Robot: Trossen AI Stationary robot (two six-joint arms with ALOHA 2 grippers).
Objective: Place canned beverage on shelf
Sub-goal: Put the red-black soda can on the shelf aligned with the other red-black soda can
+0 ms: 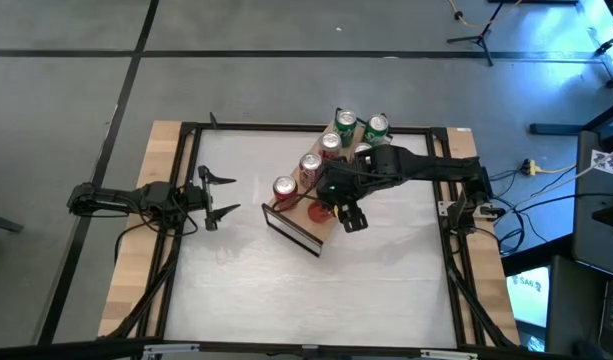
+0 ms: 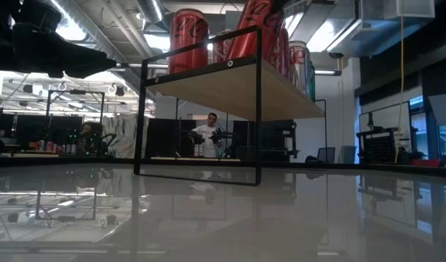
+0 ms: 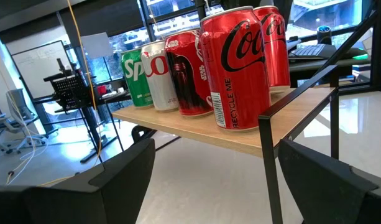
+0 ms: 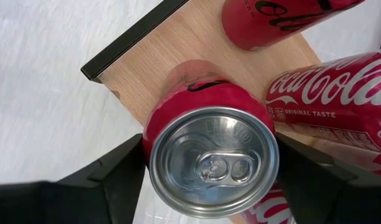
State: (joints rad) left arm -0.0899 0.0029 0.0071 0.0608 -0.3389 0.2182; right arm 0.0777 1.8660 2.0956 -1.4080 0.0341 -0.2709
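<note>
The shelf (image 1: pixel 304 228) stands near the middle of the white counter (image 1: pixel 246 290). It is a long light-wood board with a dark metal frame at its short ends. In the high view its long axis runs on a diagonal, from the near end at the lower left toward the far right corner of the counter.

The right claw (image 4: pixel 209 163) is above the near end of the shelf. It holds a red can (image 4: pixel 212 149) between its two dark fingers (image 4: pixel 109 177), one on each side of the can body. In the right wrist view the silver top with the pull tab faces the camera, and the light wood of the board shows directly behind the can. I cannot tell if the can's bottom already touches the wood.

Other cans stand upright on the board in a line: a red cola can (image 3: pixel 235 65) at the near end, more red ones behind it, then a white can (image 3: pixel 160 74) and a green can (image 3: pixel 134 78) toward the far end.

The left claw (image 1: pixel 218 195) waits at the left side of the counter, well apart from the shelf. Its fingers are spread and nothing is between them.

A person (image 2: pixel 208 135) is visible far behind in the room.
</note>
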